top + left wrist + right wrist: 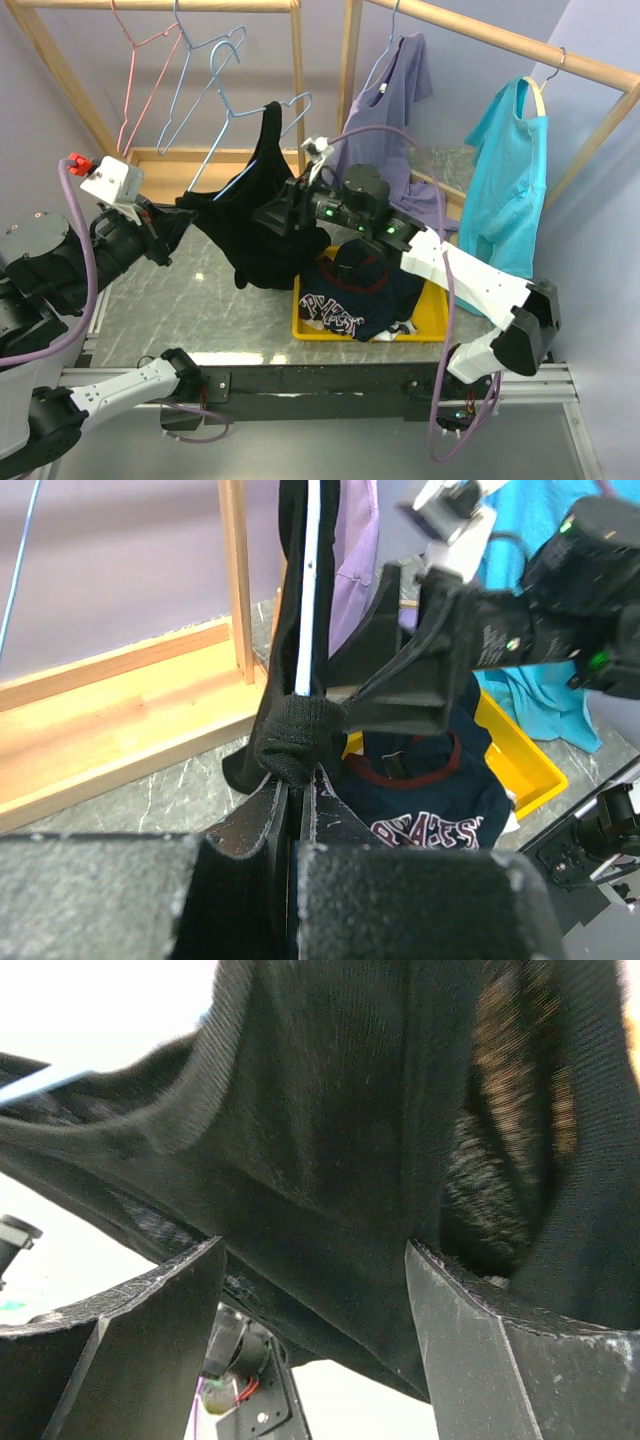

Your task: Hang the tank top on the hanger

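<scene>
The black tank top (250, 215) hangs draped over the pale blue hanger (232, 180), whose hook (300, 100) points up to the right. My left gripper (180, 222) is shut on the top's left corner, where the hanger wire runs into the fabric. In the left wrist view the wire (308, 600) goes down into a bunched black fold (295, 730) pinched at my left gripper (295, 785). My right gripper (275, 215) is open against the top's right side. In the right wrist view its jaws stand wide apart, and black fabric (330, 1120) hangs across my right gripper (315, 1260).
A yellow tray (435, 320) at front right holds a dark printed garment (345, 305). A lilac shirt (400, 90) and a teal shirt (510, 180) hang on the right wooden rack. A pink hanger (130, 80) and a blue hanger (185, 90) hang on the left rack.
</scene>
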